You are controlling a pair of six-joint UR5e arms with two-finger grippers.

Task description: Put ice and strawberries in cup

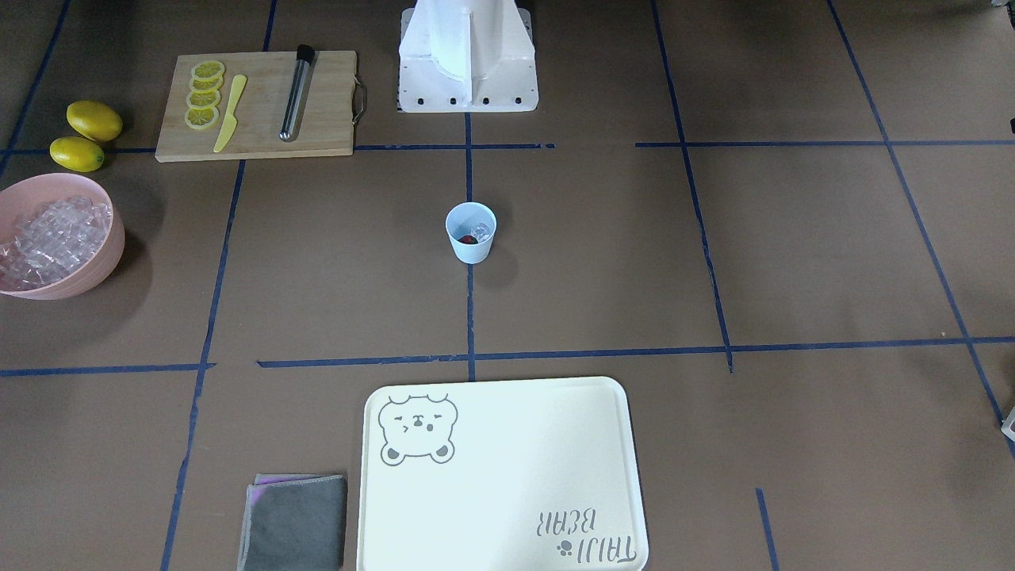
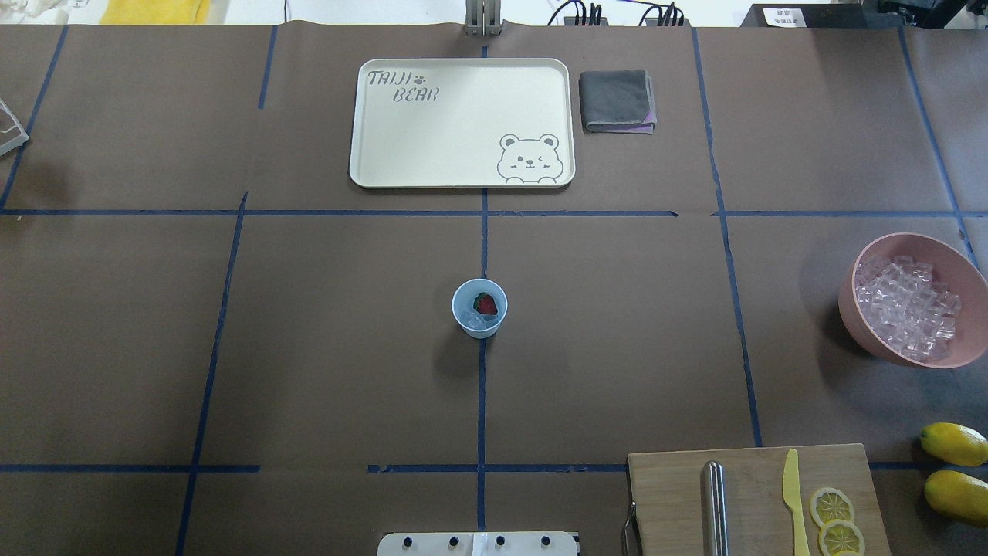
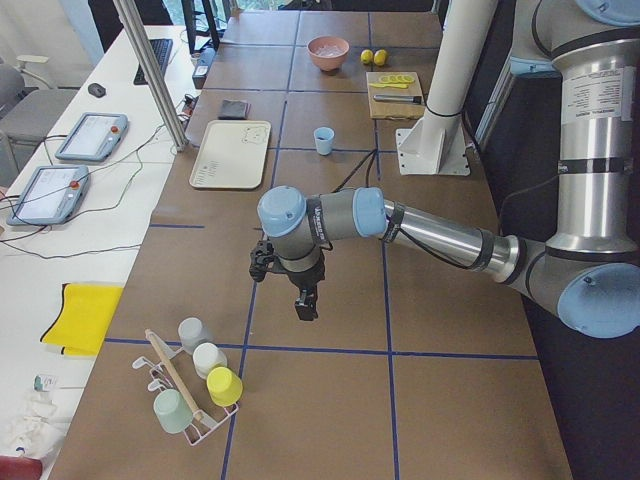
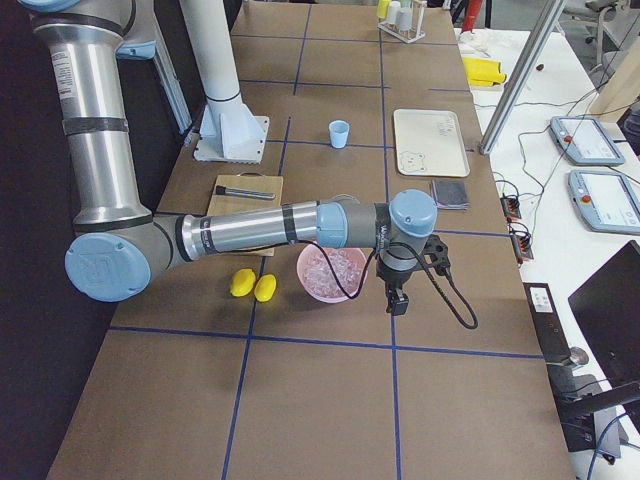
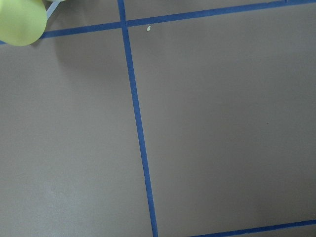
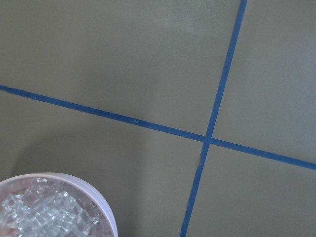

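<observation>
Lying nearest the robot's base in the overhead view, a wooden cutting board (image 2: 665, 498) carries lemon slices (image 2: 831, 507), a yellow knife (image 2: 793, 494) and a metal rod (image 2: 715, 510), with two lemons (image 2: 955, 444) just to its right. Farther out on that side, the pink bowl (image 2: 864, 336) holds a heap of ice (image 2: 907, 305). The cup (image 2: 479, 309) stands upright at the table's (image 2: 309, 347) middle on a blue tape line (image 2: 482, 386), with the strawberry (image 2: 485, 303) and a few clear cubes inside it. The right gripper (image 4: 397, 300) hangs near the pink bowl. The left gripper (image 3: 305, 305) hangs over bare table toward the left end, well apart from the cup. Whether either pair of fingers is wide or narrow cannot be told. Farthest off lie the cream tray (image 2: 463, 139) and, beside it, a folded grey cloth (image 2: 615, 99).
</observation>
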